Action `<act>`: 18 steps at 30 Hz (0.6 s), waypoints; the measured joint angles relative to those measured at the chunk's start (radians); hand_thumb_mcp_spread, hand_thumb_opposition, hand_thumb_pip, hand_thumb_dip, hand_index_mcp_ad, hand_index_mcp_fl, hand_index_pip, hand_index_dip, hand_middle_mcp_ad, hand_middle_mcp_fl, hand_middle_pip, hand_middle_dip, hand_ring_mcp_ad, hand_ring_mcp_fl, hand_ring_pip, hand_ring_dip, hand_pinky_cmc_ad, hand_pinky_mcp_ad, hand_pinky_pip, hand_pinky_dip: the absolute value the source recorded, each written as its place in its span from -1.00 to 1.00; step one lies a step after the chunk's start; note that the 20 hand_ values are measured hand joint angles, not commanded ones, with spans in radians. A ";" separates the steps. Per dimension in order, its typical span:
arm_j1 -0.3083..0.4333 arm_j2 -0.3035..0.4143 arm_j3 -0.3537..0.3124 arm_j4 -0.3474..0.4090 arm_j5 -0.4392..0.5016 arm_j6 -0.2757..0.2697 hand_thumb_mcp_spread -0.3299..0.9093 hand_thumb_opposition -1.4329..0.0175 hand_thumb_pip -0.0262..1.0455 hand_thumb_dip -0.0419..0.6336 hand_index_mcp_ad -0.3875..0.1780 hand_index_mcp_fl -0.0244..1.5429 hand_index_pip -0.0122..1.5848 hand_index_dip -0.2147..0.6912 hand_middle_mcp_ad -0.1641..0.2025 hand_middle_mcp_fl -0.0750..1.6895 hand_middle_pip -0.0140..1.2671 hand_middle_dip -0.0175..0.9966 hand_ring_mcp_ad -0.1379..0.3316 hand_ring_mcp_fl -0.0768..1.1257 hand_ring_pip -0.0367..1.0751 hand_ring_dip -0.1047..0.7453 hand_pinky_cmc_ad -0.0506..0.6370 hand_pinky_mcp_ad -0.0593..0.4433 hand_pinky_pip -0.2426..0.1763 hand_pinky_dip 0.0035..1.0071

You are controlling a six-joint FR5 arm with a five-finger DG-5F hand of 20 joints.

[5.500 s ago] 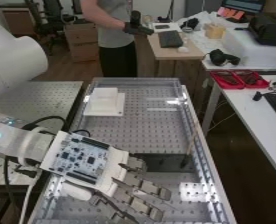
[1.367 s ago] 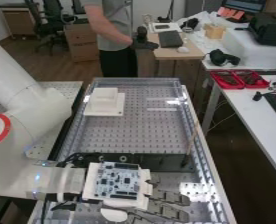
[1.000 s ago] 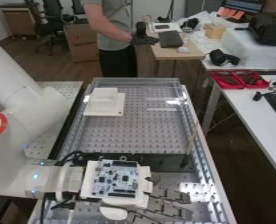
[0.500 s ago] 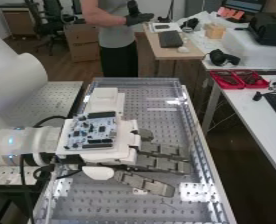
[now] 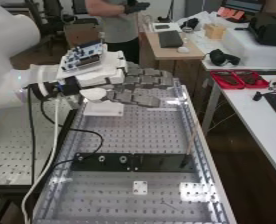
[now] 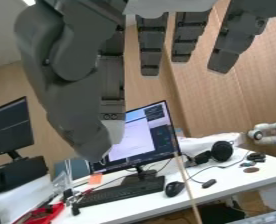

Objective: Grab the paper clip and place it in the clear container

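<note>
Okay, hand (image 5: 138,82) sits raised and roughly level over the surface (image 5: 132,135); wrist view gives thumb and finger pinching the paper clip (image 6: 103,161), high view the black strip (image 5: 162,163).

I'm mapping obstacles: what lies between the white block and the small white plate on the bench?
The high view shows a black strip crossing the bench there.

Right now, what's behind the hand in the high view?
Past the lower edge of the hand you can see the near part of a white plate on the perforated surface. The hand covers the rest, but the earlier views show a white block there.
</note>
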 joint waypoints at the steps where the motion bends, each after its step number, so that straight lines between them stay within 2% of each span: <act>1: 0.024 0.010 -0.009 -0.003 0.026 -0.001 0.33 -0.34 0.14 -0.09 -0.17 -0.16 0.76 -0.39 0.25 -0.76 -0.76 -0.59 0.06 -0.87 -0.76 -0.46 0.11 0.29 0.02 -0.59; 10: 0.205 0.058 -0.030 -0.043 0.229 -0.007 0.34 -0.34 0.14 -0.09 -0.17 -0.15 0.76 -0.39 0.26 -0.76 -0.76 -0.59 0.06 -0.87 -0.76 -0.46 0.11 0.29 0.02 -0.59; 18: 0.360 0.055 0.013 -0.115 0.383 -0.010 0.34 -0.34 0.14 -0.09 -0.17 -0.16 0.74 -0.39 0.26 -0.76 -0.76 -0.59 0.07 -0.87 -0.76 -0.46 0.11 0.29 0.02 -0.59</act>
